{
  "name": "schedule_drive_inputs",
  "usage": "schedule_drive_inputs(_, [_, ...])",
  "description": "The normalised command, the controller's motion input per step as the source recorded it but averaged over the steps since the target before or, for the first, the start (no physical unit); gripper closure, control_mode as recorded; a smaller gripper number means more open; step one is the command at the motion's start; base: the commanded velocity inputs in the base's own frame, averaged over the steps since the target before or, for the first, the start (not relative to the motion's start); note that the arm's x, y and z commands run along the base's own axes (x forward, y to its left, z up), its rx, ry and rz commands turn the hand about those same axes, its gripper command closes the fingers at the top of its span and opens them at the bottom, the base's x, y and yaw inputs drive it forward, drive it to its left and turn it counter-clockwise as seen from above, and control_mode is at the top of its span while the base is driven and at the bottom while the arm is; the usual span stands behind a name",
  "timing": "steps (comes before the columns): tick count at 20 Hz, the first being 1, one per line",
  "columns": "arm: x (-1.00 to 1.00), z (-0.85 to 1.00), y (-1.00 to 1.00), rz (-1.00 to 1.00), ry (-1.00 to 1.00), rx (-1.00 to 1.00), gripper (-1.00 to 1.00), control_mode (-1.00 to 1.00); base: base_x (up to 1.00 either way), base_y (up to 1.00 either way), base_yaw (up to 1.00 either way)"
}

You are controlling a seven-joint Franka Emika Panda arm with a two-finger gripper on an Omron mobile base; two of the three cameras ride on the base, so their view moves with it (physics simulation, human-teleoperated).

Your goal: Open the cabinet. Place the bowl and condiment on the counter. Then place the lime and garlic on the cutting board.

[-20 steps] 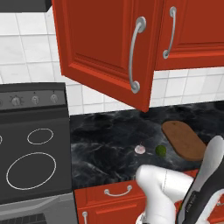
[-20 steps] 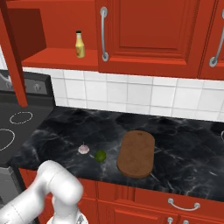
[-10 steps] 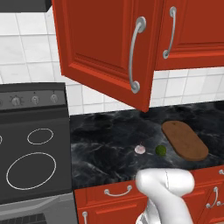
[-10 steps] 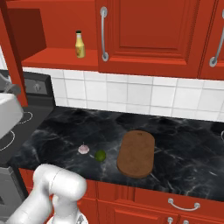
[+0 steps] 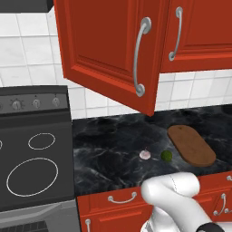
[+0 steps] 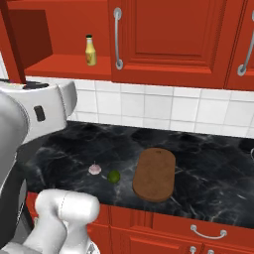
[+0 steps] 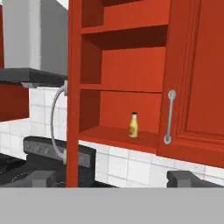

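In the left base view, the cabinet (image 5: pixel 113 54) door stands swung open, its curved silver handle (image 5: pixel 140 56) facing the camera. Below it the black counter (image 5: pixel 113 145) carries the garlic (image 5: pixel 145 154) with the lime (image 5: pixel 166 156) just beside it at its 3 o'clock. The cutting board (image 5: pixel 190 145) lies near the lime, at about 2 o'clock from it, apart from both. The stovetop (image 5: pixel 31 167) sits at 9 o'clock from the garlic.

In the right base view, the bottle (image 6: pixel 90 50) stands upright on the cabinet's lowest shelf (image 6: pixel 69 67), at 12 o'clock above the garlic (image 6: pixel 95 169). The lime (image 6: pixel 114 176) lies between the garlic and the cutting board (image 6: pixel 155 173), touching neither.

In the hand view, the gripper (image 7: pixel 113 178) is released, its two dark fingertips (image 7: pixel 39 178) spread wide with nothing between them. The bottle (image 7: pixel 133 125) stands alone on the bottom shelf, at about 12 o'clock from the gripper. The open door is seen edge-on at 10 o'clock.
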Motion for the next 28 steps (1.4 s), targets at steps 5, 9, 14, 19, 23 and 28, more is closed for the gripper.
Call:
schedule_drive_inputs(5, [0.79,-0.58,0.08,0.58,0.38,0.08,-1.0,-1.0,0.0,0.0,0.0])
schedule_drive_inputs(9, [0.46,-0.49,0.28,0.55,0.35,0.03,-1.0,-1.0,0.0,0.0,0.0])
schedule_drive_inputs(14, [0.01,-0.16,0.36,0.34,0.09,0.0,-1.0,-1.0,0.0,0.0,0.0])
schedule_drive_inputs(19, [-0.09,-0.04,-0.08,-0.06,-0.04,0.0,-1.0,-1.0,0.0,0.0,0.0])
schedule_drive_inputs(23, [0.06,-0.19,0.0,0.0,0.0,0.01,-1.0,-1.0,0.0,0.0,0.0])
schedule_drive_inputs(28, [0.07,-0.05,0.0,0.0,-0.11,0.09,-1.0,-1.0,0.0,0.0,0.0])
